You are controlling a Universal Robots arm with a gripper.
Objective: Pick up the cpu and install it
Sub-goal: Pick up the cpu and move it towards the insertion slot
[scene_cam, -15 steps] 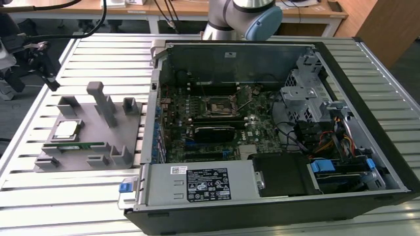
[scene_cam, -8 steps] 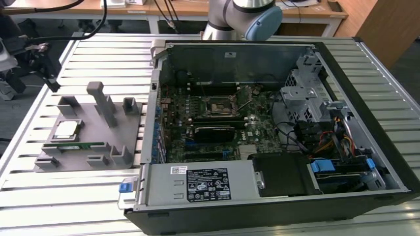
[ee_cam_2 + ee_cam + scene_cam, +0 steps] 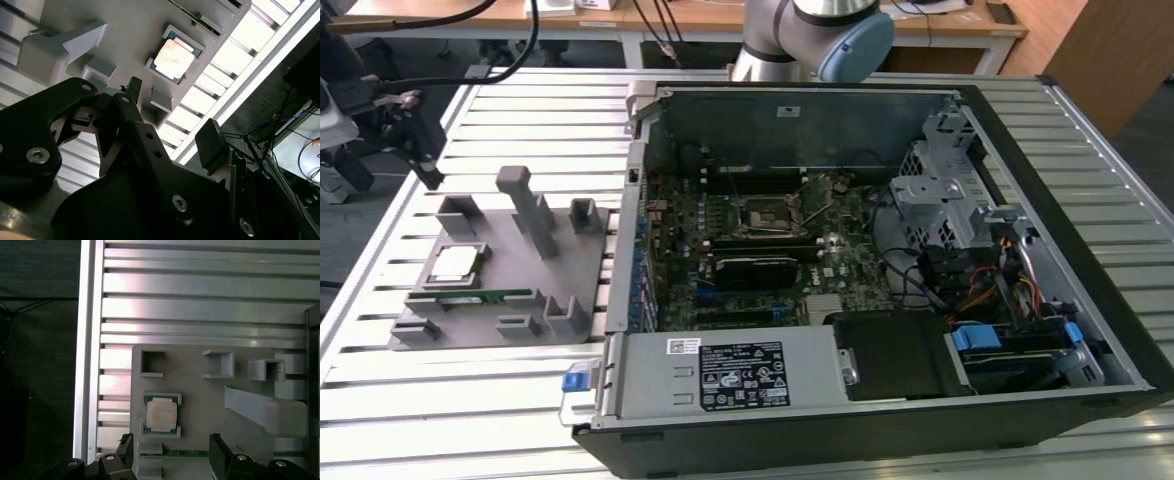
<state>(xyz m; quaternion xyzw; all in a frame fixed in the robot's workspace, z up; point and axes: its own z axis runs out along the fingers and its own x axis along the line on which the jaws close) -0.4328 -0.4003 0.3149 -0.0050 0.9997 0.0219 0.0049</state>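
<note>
First wrist view: tool spread and empty near the cpu, probably light, stiff, fragile; grip its thin edges.

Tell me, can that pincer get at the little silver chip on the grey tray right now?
Probably yes. The cpu lies face up in its pocket on the grey tray with nothing over it, and the open pincer hangs above the tray close by.
</note>
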